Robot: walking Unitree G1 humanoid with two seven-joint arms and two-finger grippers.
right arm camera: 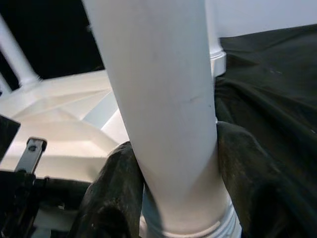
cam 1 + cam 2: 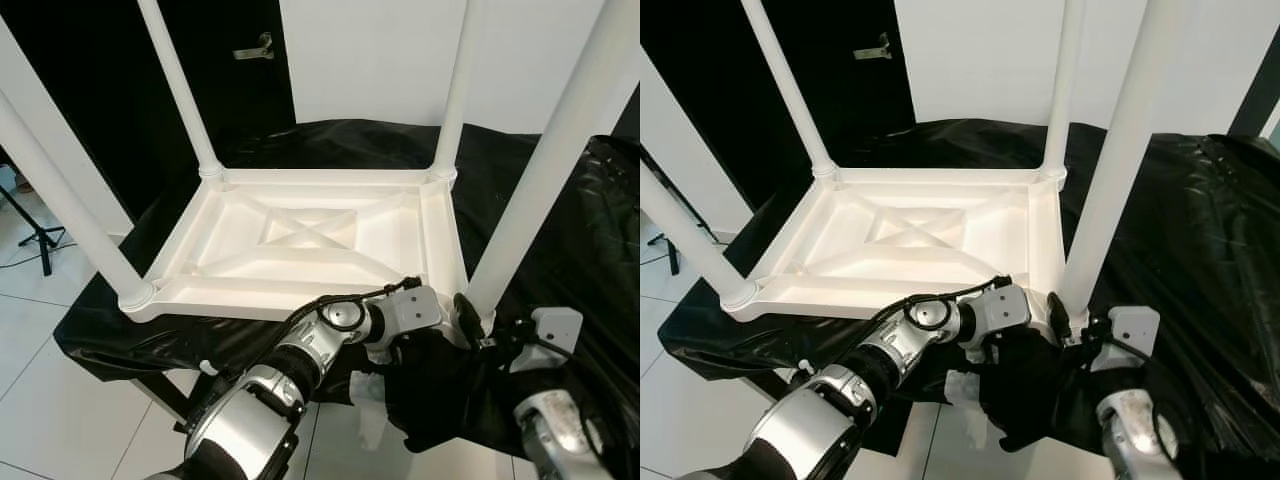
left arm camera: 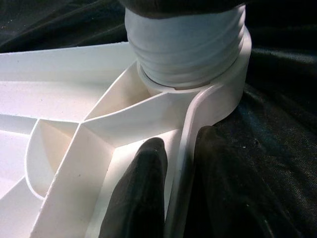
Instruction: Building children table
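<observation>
Down at the near right corner, the right gripper (image 1: 173, 183) has its two black fingers (image 1: 111, 193) closed around the base of the near-right leg (image 1: 158, 99), one finger on each side, just above the threaded end where the leg enters its socket. The left gripper (image 3: 173, 188) pinches the white rim of the tabletop (image 2: 300, 240) beside that same socket (image 3: 218, 94): one finger lies inside the rim, the other outside on the black sheet, nearly closed on the thin wall.

The children's table lies upside down, its ribbed underside up, with all four white legs rising from the corner sockets. It rests on a counter draped in a black plastic sheet (image 2: 560, 230), with tiled floor (image 2: 40, 330) below on the left.

Judging from the threads visible above the socket, this leg looks not fully screwed in. If the right fingers slip on the smooth tube, they would turn without tightening. If the left pinch lets go, the whole top could rotate or slide on the slick sheet toward the counter edge. A tilted leg might cross-thread.
</observation>
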